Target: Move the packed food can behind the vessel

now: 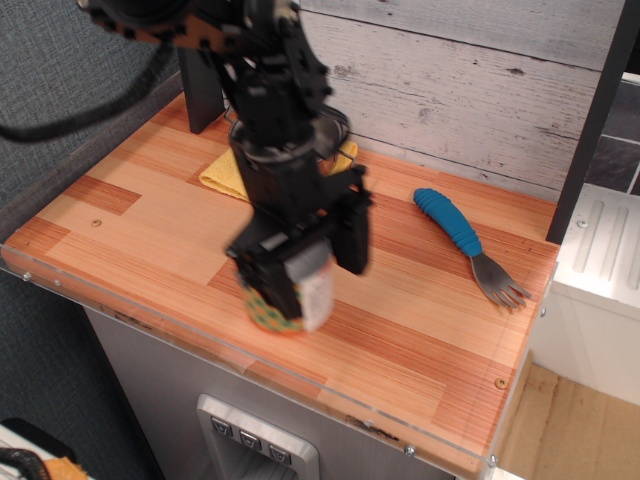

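Note:
My black gripper is shut on the packed food can, a short tin with green, orange and yellow dots and a white panel. It holds the can near the front edge of the wooden table, left of centre. The vessel is almost fully hidden behind my arm at the back left; only part of its rim and the yellow cloth under it show beside the arm.
A fork with a blue handle lies on the right side of the table. A dark post stands at the back left and a plank wall runs along the back. The table's clear front lip is just below the can.

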Motion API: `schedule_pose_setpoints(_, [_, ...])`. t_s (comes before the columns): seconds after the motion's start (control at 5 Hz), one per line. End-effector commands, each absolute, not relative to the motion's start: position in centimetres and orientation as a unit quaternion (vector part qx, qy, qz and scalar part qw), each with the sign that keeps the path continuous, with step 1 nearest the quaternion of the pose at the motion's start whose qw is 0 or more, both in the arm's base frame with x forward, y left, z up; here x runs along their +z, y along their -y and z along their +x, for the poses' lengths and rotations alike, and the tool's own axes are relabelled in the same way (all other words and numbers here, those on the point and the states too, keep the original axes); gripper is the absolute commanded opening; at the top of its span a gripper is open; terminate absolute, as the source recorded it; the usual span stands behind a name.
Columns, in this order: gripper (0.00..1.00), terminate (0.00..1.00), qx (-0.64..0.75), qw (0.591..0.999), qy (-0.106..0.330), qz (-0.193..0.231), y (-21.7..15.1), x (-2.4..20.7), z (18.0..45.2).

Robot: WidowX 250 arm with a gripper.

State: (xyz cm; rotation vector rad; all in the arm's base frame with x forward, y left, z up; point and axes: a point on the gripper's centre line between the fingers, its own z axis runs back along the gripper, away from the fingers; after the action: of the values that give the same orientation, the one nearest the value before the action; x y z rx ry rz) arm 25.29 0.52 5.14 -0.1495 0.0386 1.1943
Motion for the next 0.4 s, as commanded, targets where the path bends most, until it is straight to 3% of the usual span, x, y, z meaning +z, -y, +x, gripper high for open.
schedule_pose_setpoints(0.0, [1.00,0.00,0.587,0.808,0.005,-0.049,-5.8,6.4,25.8])
schedule_pose_setpoints(0.2, [1.00,0.00,0.602,0.797,0.014,-0.041,-8.0,6.6,25.6])
